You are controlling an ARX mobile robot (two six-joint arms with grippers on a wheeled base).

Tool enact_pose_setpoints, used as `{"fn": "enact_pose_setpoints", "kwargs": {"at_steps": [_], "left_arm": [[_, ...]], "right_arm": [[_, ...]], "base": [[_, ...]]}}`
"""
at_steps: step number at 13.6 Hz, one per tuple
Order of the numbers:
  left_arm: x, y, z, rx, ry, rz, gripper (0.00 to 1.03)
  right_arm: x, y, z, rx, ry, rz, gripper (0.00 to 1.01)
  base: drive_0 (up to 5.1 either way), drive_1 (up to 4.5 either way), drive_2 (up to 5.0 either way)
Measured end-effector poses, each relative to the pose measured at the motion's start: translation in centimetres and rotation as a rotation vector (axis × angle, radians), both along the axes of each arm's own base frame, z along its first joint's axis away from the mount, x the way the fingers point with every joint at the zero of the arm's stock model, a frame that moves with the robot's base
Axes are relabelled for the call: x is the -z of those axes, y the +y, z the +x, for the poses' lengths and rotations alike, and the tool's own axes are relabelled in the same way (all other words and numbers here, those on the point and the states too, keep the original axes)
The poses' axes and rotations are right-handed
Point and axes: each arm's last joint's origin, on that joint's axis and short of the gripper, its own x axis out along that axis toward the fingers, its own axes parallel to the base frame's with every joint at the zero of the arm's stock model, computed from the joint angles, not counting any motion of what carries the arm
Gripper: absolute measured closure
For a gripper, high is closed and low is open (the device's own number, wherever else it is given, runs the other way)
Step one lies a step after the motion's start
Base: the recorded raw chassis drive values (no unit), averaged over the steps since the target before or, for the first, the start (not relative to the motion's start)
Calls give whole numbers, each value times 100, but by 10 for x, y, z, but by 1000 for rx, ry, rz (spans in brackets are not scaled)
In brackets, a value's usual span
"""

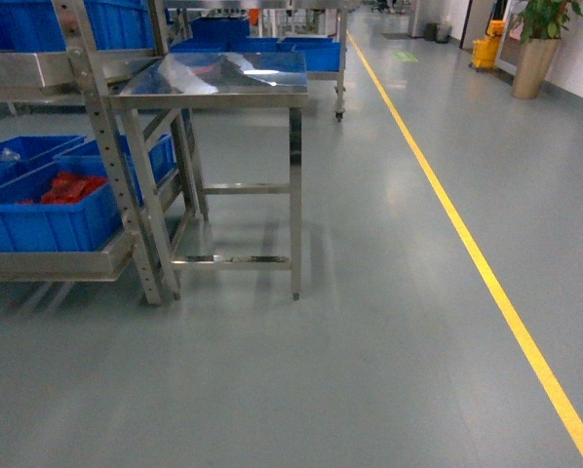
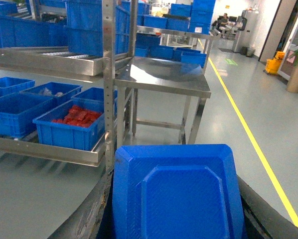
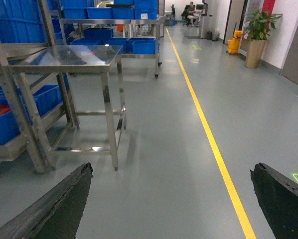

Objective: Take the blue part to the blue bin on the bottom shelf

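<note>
My left claw [image 2: 176, 219] holds a blue part [image 2: 176, 191], flat face toward the wrist camera, between its dark fingers. My right claw [image 3: 171, 199] stands wide, fingers well apart, nothing between them. The bottom shelf [image 2: 49, 152] carries blue bins; the bin [image 2: 72, 127] at its front right corner holds red parts [image 2: 78, 115]. A steel worktop [image 1: 218, 83] stands just beside the rack's right upright [image 2: 109, 84].

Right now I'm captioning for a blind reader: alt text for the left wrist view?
A blue part fills the foreground, held by the left hand. Beyond it, blue bins sit on the bottom shelf beside a steel table.
</note>
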Motion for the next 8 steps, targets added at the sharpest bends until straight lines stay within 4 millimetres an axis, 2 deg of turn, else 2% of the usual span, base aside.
{"fn": "enact_pose_setpoints", "kwargs": {"at_steps": [8], "left_arm": [[0,0,0,0,2,1,60]], "right_arm": [[0,0,0,0,2,0,3]], "base": [[8,414,-398]]}}
